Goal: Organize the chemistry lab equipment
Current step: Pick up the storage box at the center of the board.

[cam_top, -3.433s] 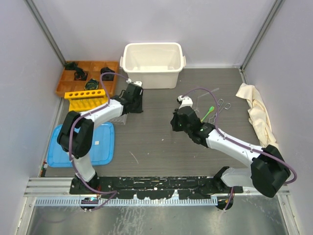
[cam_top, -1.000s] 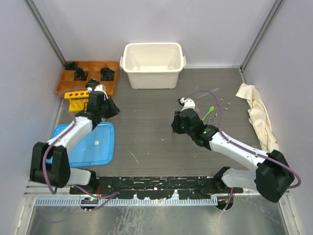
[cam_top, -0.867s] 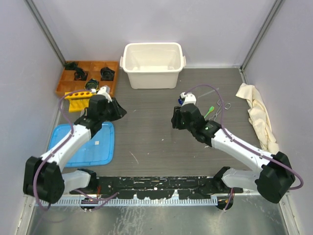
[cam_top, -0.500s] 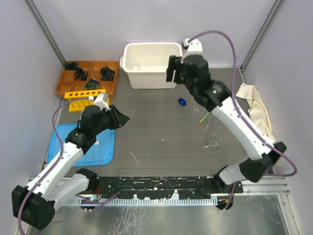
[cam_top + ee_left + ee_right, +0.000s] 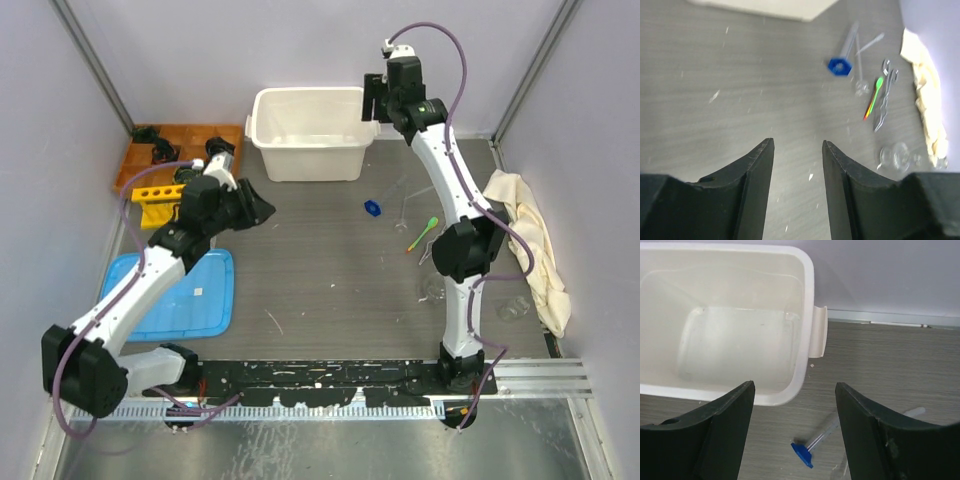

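A clear glass tube with a blue cap (image 5: 373, 208) (image 5: 840, 66) (image 5: 802, 454) lies on the dark table right of centre. Beside it lie a thin glass tube (image 5: 859, 65), a green spoon (image 5: 425, 231) (image 5: 876, 94) and metal forceps (image 5: 885, 102). A small glass flask (image 5: 432, 290) (image 5: 894, 156) sits nearer the arms. The yellow rack (image 5: 165, 195) stands at far left. My left gripper (image 5: 262, 210) (image 5: 797, 142) hovers open and empty over bare table. My right gripper (image 5: 372, 100) (image 5: 795, 385) is raised by the white bin's right end, open and empty.
A white bin (image 5: 312, 172) (image 5: 807, 315) stands at the back centre. An orange tray of black parts (image 5: 135, 170) sits at back left, a blue tray (image 5: 205, 300) at front left. A cream cloth (image 5: 530, 245) (image 5: 927, 95) lies along the right wall, with another small glass piece (image 5: 513, 308) beside it.
My right arm rose from the table's middle to the bin's right end, and its jaws opened. The blue-capped tube now lies on the table. My left gripper rose, opening wider.
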